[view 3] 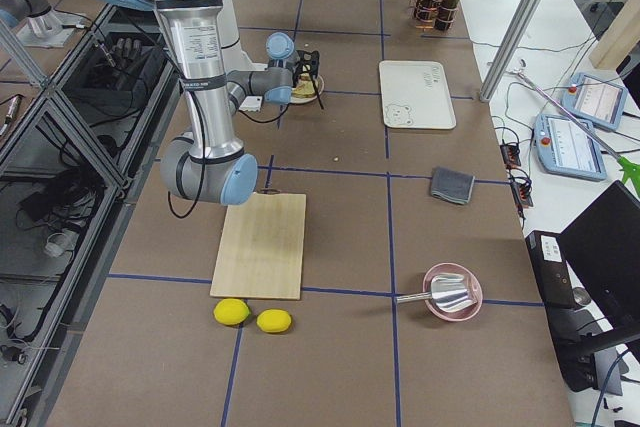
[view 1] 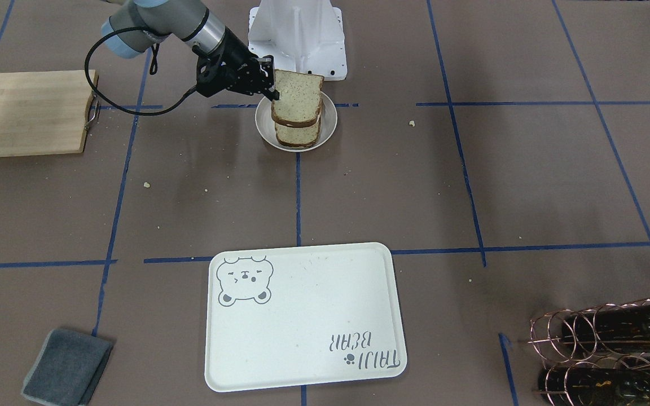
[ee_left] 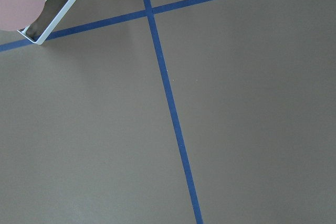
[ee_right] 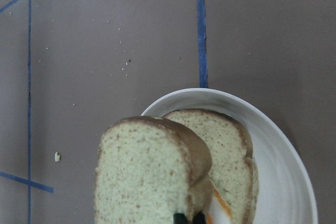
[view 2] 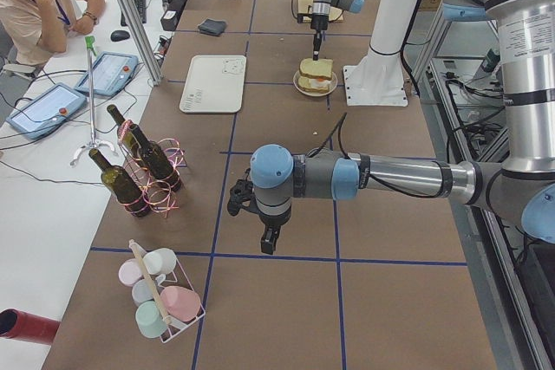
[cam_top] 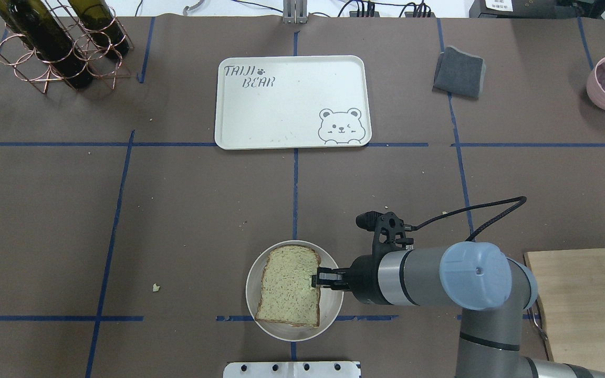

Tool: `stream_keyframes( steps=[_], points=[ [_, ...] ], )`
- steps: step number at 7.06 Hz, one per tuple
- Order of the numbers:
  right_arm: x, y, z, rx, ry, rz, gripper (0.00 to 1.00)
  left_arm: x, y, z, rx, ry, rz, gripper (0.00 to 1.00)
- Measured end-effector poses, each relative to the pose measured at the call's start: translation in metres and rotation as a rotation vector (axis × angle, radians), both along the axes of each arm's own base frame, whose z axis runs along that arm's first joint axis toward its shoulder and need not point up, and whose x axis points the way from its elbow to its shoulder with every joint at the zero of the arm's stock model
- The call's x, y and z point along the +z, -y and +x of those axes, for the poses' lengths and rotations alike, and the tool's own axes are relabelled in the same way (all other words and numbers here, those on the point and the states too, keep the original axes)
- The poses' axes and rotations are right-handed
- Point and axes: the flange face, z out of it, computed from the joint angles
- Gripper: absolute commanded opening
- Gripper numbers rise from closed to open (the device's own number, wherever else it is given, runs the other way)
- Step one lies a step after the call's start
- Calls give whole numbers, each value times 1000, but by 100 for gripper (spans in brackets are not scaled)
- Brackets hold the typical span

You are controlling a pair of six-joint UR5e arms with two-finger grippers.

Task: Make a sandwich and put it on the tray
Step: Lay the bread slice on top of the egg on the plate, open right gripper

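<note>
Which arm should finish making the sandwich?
The right arm. The right gripper pinches the top bread slice just above the dish, which holds the other slice and egg. The left gripper hangs far away over bare table.

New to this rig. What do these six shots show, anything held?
This is a two-armed robot with two-finger grippers at a brown table. Four fixed cameras watch it: one facing the robot, one over its shoulders, one at each table end. Each wrist carries a camera too. The right gripper is shut on the edge of the upper speckled bread slice, above a lower slice with fried egg on a small round white dish. The left gripper hangs elsewhere over the table; open or shut, I cannot tell. The cream bear-print plastic tray holds nothing yet.
</note>
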Motion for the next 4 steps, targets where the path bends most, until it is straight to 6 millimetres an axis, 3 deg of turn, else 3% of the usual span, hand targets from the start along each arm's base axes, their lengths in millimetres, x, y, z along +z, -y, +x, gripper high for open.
stream_keyframes(
  steps=[1, 3, 4],
  points=[
    [0, -2, -11, 8, -10, 6, 0, 1, 0, 0, 0, 0, -2, 100],
    [3, -3, -18, 14, -22, 11, 99, 4, 0, 0, 0, 1, -8, 100],
    [4, -2, -18, 18, -26, 11, 100, 4, -1, 0, 0, 1, -9, 100]
  ],
)
